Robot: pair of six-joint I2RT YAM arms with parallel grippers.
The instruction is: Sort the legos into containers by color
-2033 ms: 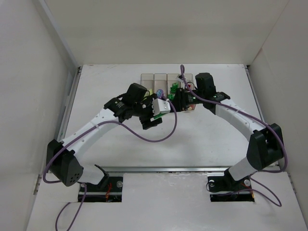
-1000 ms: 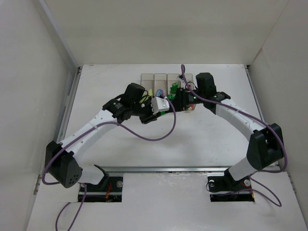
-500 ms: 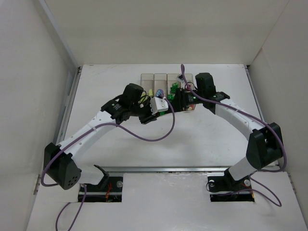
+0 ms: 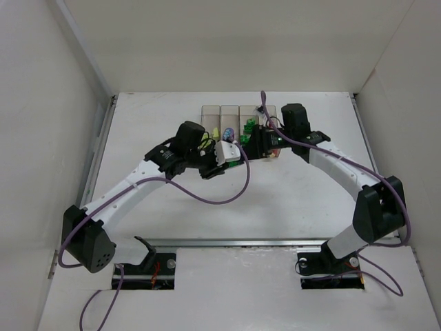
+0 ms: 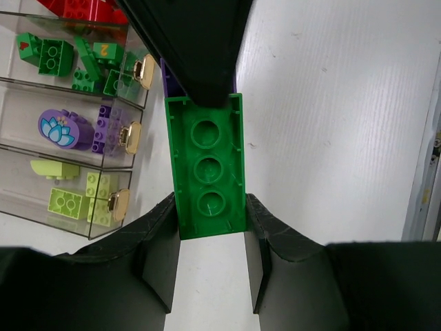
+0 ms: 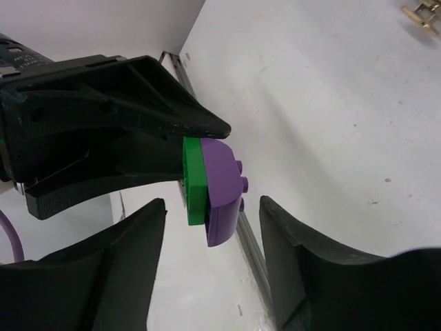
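Gripping a flat green plastic lego plate (image 5: 209,169) by its long edges, the left gripper (image 5: 210,214) is clamped shut on it. The left wrist view shows the plate's hollow underside, with the clear plastic four-bin container row (image 5: 41,148) just beside it, holding sorted legos (image 5: 55,56). The right wrist view shows a purple rounded plastic brick (image 6: 224,183) stuck to the plate's other face – the right gripper (image 6: 212,207) has its fingers spread either side, touching neither.

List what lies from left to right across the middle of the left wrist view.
The containers, the green brick in the left gripper, the table, the metal rail.
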